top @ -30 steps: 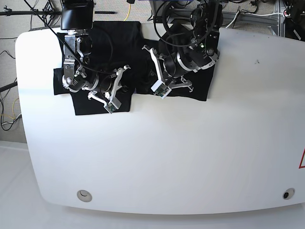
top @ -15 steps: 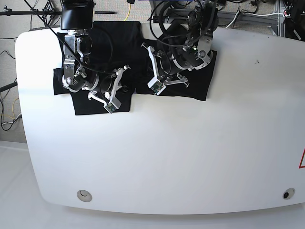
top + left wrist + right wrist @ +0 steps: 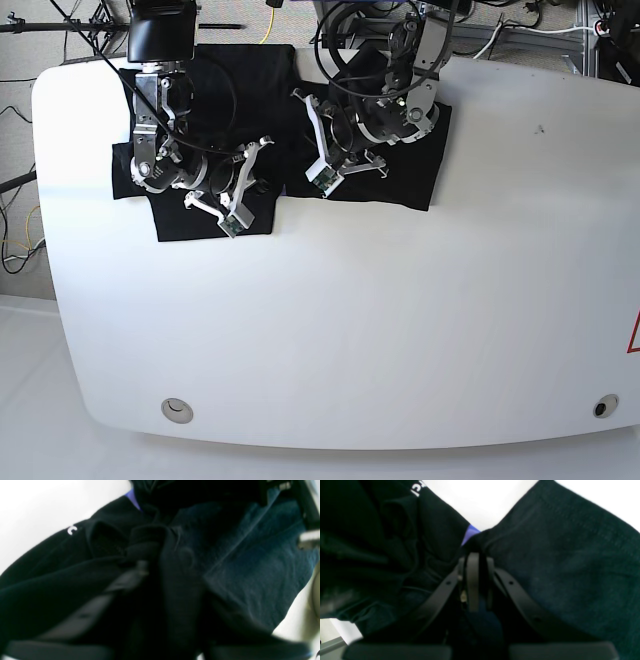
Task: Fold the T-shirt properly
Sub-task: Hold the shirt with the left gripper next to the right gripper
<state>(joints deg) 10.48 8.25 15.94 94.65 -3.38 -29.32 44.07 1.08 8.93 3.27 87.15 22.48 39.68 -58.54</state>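
In the left wrist view, the large black short-sleeved cloth T-shirt [image 3: 250, 562] fills nearly everything ahead of my left fingers [image 3: 140, 580]. It is bunched into thick folds, with a sliver of purple print at the top and one small white letter off to the left. This view is too dark and blurred, so I cannot tell whether those fingers are apart or pinching cloth.

In the right wrist view, my right fingers [image 3: 476, 555] are pressed together on a fold of the shirt, right at a purple edge of the print, with black cloth spread to both sides and the smooth white surface [image 3: 490, 502] beyond.

From the base view, the shirt lies crumpled along the far edge of the surface, under both my arms.
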